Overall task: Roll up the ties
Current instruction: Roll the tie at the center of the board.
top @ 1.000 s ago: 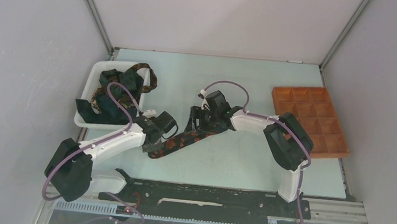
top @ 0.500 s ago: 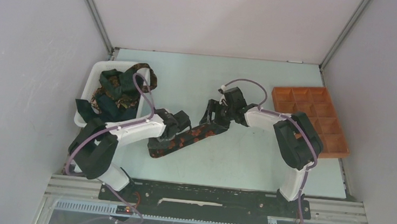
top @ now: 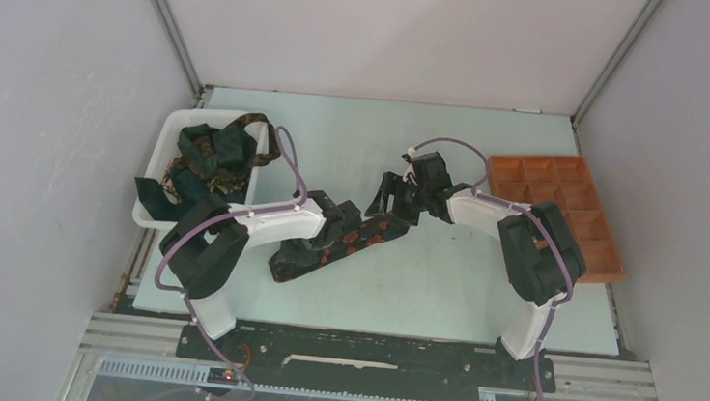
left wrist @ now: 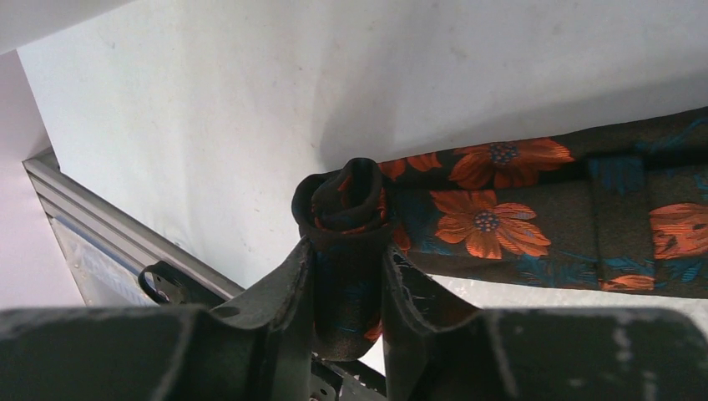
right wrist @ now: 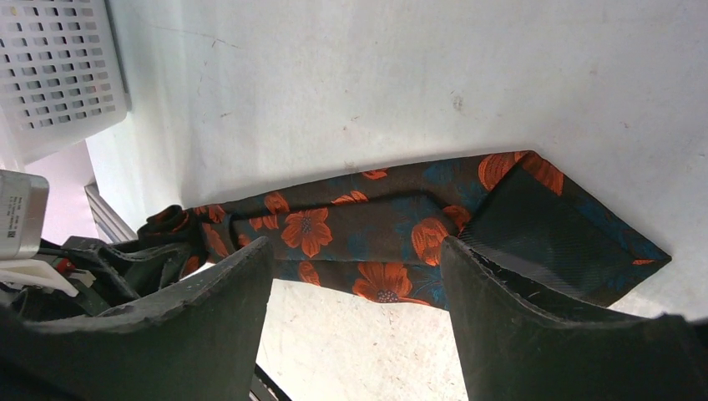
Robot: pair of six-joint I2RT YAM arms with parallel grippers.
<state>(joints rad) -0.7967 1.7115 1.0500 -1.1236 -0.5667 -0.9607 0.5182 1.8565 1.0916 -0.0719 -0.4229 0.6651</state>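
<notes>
A dark tie with orange-red flowers [top: 365, 233] lies across the table's middle. In the left wrist view my left gripper [left wrist: 346, 248] is shut on its rolled end [left wrist: 344, 196], and the rest of the tie [left wrist: 501, 175] runs off to the right. In the top view the left gripper [top: 331, 231] sits on the tie. My right gripper [top: 386, 201] is open just behind the tie. In the right wrist view it [right wrist: 355, 251] hovers over the flat tie [right wrist: 367, 225], near its pointed wide end [right wrist: 576, 225]. Several more ties [top: 210, 154] are piled in the bin.
A white plastic bin [top: 168, 131] stands at the left, its mesh wall also in the right wrist view [right wrist: 58, 67]. An orange-brown compartment tray [top: 541, 160] stands at the right. The metal rail runs along the table's near edge [left wrist: 83, 225].
My left arm has swung right, and its gripper has moved right along the tie. My right gripper has moved right and a little toward the back.
</notes>
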